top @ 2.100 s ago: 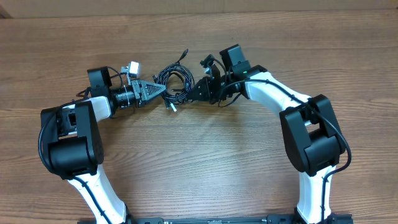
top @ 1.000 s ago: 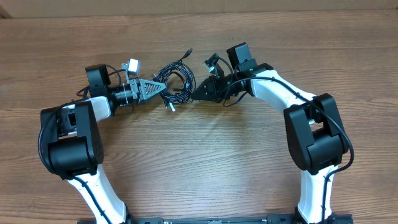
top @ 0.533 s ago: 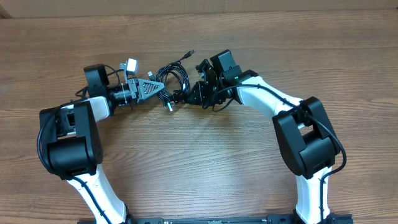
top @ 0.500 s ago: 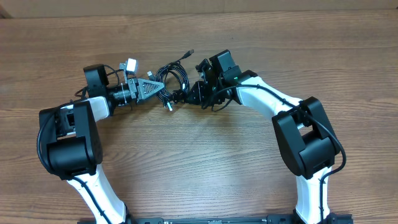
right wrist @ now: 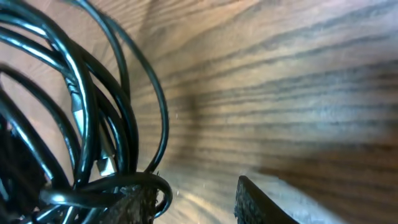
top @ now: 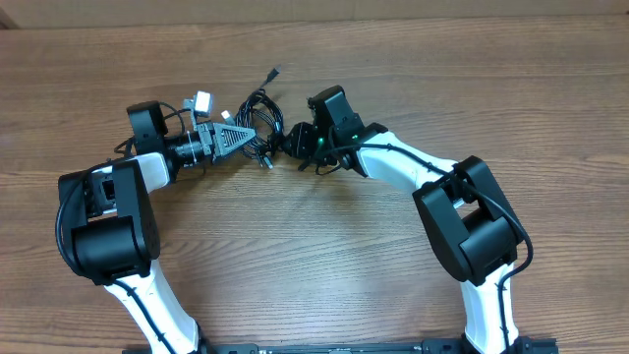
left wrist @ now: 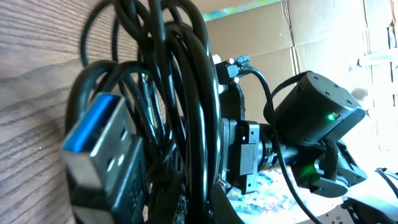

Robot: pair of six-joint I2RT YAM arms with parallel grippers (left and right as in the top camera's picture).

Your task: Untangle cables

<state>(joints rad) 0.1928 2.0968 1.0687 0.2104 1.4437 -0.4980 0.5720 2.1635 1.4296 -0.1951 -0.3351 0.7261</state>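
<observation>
The cables (top: 263,128), light, limp and snag-prone, hang bundled above the counter (top: 324,256) between both arms; left fingers (top: 234,139) clamp the bundle, right fingers (right wrist: 255,200) stand parted beside it: grasp one outer loop

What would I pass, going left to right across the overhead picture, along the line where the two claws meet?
Left arm's black round joint → grey triangular left claw → tangled bundle of thin black cables → black right claw → white right arm.
</observation>
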